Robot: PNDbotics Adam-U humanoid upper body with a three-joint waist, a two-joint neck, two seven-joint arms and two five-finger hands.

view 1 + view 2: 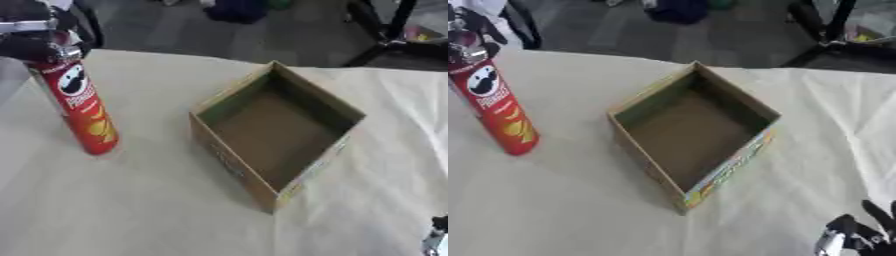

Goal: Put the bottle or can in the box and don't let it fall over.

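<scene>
Gripping its top, the left hand (35,37) holds the red can (83,112) nearly upright beside the box (276,132).

Glossy red can (81,107), matt cardboard box (278,125) (printed outside), creased beige cloth-covered table (131,200).

The left hand (35,37) sits at the upper left corner, black with silver joints, its fingers curled round the top of an upright red can (83,107). The right hand (855,235) shows only partly at the lower right corner, fingers pointing up.
</scene>
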